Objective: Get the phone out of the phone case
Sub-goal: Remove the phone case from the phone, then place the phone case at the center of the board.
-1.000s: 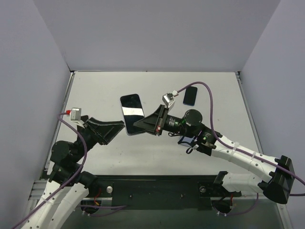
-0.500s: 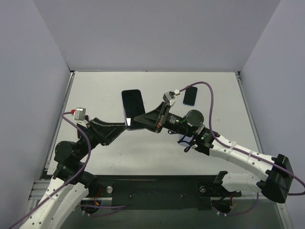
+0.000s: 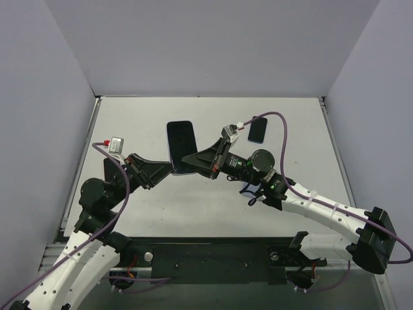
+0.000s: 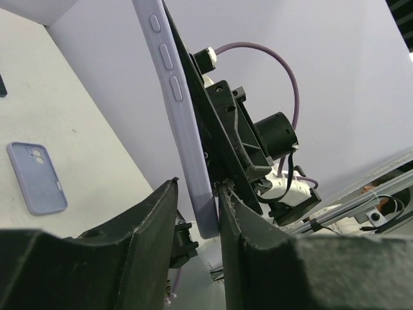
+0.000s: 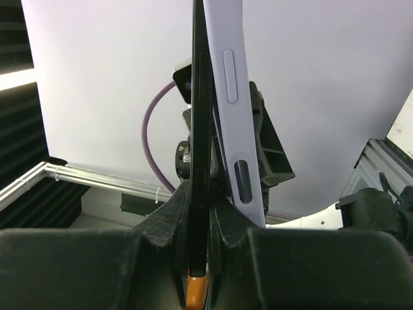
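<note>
The black phone (image 3: pixel 181 142) hangs above the table's middle, screen up, in a lavender phone case (image 4: pixel 177 110). My right gripper (image 3: pixel 191 163) holds it from the right. In the right wrist view that gripper (image 5: pixel 201 197) is shut on the bare black phone edge (image 5: pixel 199 97). There the case (image 5: pixel 232 97) has peeled away and sits outside the right finger. My left gripper (image 3: pixel 170 169) reaches in from the left at the phone's near corner. Its jaws (image 4: pixel 197 186) straddle the case's lower corner. The right finger touches the case, while a gap shows on the left side.
A second black phone lies flat at the back right of the table (image 3: pixel 129 129); the left wrist view shows a lavender case (image 4: pixel 37 177) lying on the table. Grey walls close in the left, back and right sides. Purple cables loop over both arms.
My left arm moved right and up to the phone's near corner, and its jaws narrowed around the case. The right gripper swung the phone more upright and slightly back.
</note>
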